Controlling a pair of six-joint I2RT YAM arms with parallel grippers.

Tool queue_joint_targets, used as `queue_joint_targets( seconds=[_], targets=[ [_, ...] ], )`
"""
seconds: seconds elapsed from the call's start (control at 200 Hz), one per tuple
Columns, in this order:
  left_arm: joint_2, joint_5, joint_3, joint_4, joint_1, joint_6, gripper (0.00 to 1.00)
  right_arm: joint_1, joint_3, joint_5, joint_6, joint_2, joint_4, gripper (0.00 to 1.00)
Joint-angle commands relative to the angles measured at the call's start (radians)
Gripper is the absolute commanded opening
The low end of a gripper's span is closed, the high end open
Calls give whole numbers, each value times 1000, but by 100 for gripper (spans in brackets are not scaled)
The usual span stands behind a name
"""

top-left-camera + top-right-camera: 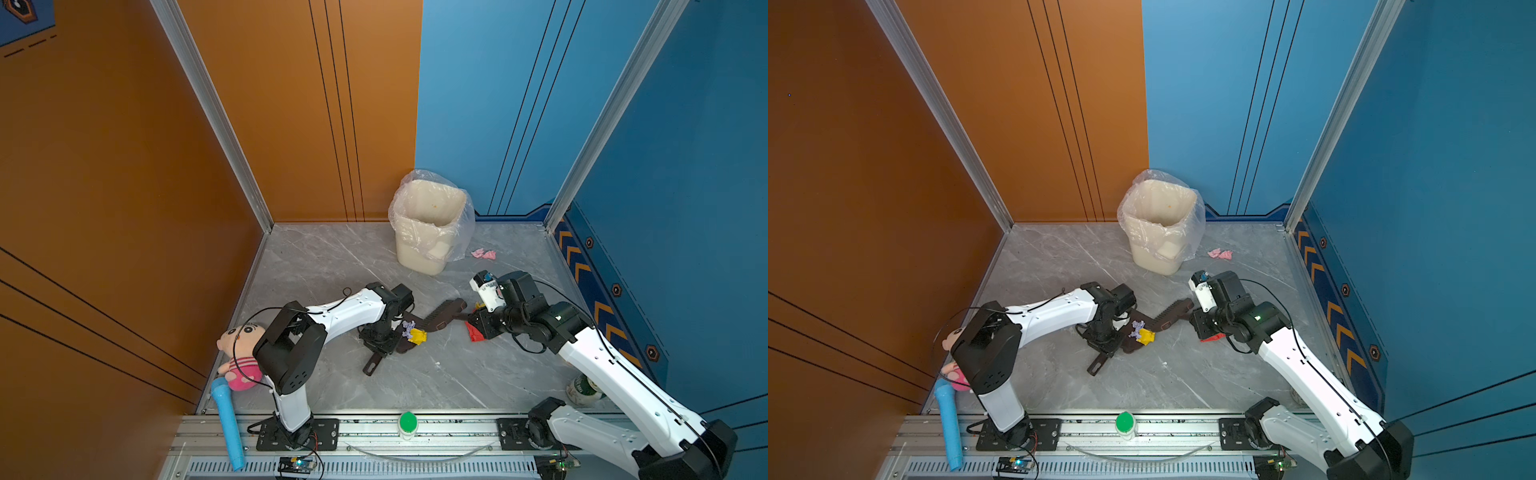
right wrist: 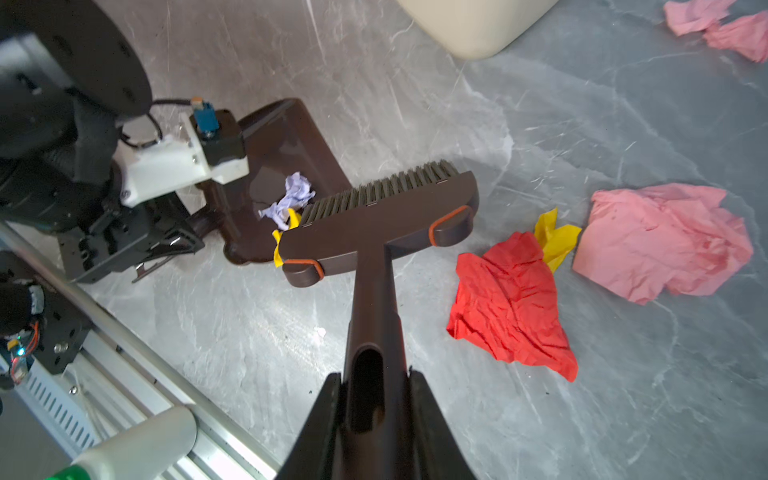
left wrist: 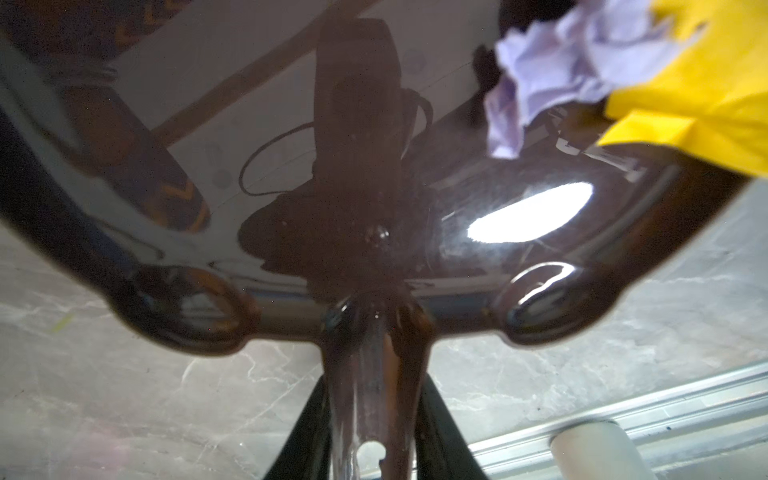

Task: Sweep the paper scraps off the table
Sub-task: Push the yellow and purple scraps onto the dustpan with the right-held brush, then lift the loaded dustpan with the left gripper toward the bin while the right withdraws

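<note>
At the far left edge of the table [image 1: 332,386], a grey slab with pale marble veins and aluminium rails, a plush doll [image 1: 237,353] in pink stripes lies against the orange wall beside a light blue foam-like tube [image 1: 227,419].

The left gripper [image 1: 376,347] is clenched on the glossy dark brown plastic handle of the dustpan [image 1: 1133,340], which rests flat on the marble. In the left wrist view its pan [image 3: 374,216] is mirror-smooth (it reflects the arm and a lamp). On the pan sit two of the paper scraps: a crumpled lilac scrap [image 2: 291,197] and a folded yellow scrap [image 1: 417,336], touching each other near the pan's open lip.

Just beside them is the brush [image 2: 386,216], matte brown plastic with a straight row of stiff dark bristles and orange-trimmed ends. Its head lies at the pan's lip, its bristles next to both scraps. The right gripper [image 2: 374,390] grasps the brush's hollow handle tightly.

Right of the brush head, on bare table, lie a wrinkled red scrap [image 2: 511,303], a smaller yellow piece [image 2: 555,237] touching it, and a broad pink scrap [image 2: 665,241].

Behind, a cream plastic bin [image 1: 428,224] lined with a clear crinkled bag stands near the back wall. Two small pink scraps [image 1: 483,253] lie just right of it.
</note>
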Motion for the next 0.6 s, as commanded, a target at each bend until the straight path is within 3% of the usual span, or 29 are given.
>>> queue_joint_targets(
  seconds=[0.0, 0.36, 0.596],
  targets=[
    [19, 29, 21, -17, 2, 20, 0, 30, 25, -20, -22, 28, 4, 0],
    [-9, 66, 14, 19, -5, 29, 0, 60, 33, -14, 4, 81, 156, 0],
    [-71, 80, 20, 33, 2, 37, 0, 25, 93, 15, -20, 28, 57, 0]
  ],
)
